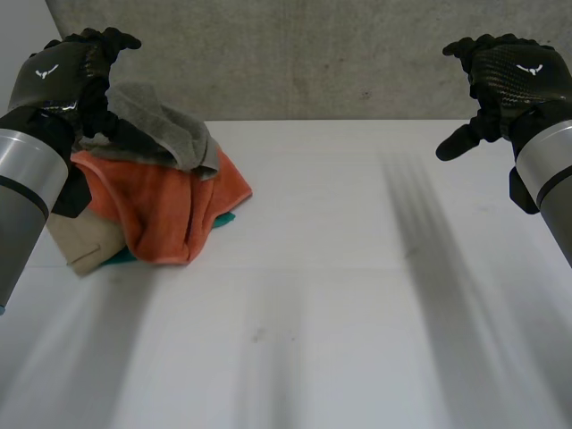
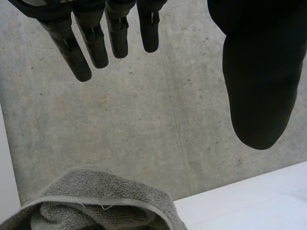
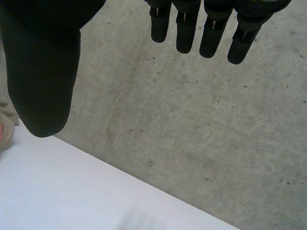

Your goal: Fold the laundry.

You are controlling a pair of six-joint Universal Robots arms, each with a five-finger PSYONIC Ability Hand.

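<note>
A heap of laundry lies at the table's far left: a grey towel (image 1: 165, 130) on top, an orange cloth (image 1: 165, 206) under it, a beige cloth (image 1: 85, 241) and a bit of teal cloth (image 1: 223, 219) at the edges. My left hand (image 1: 76, 71) hovers open above the heap's left side, fingers (image 2: 79, 43) straight, holding nothing; the grey towel (image 2: 96, 201) lies below its fingertips. My right hand (image 1: 505, 80) hangs open in the air at the far right, well away from the heap, fingers (image 3: 211, 28) straight and empty.
The white table (image 1: 340, 295) stretches from the heap to the right and toward the front. A grey concrete wall (image 1: 313, 54) stands right behind the table's far edge.
</note>
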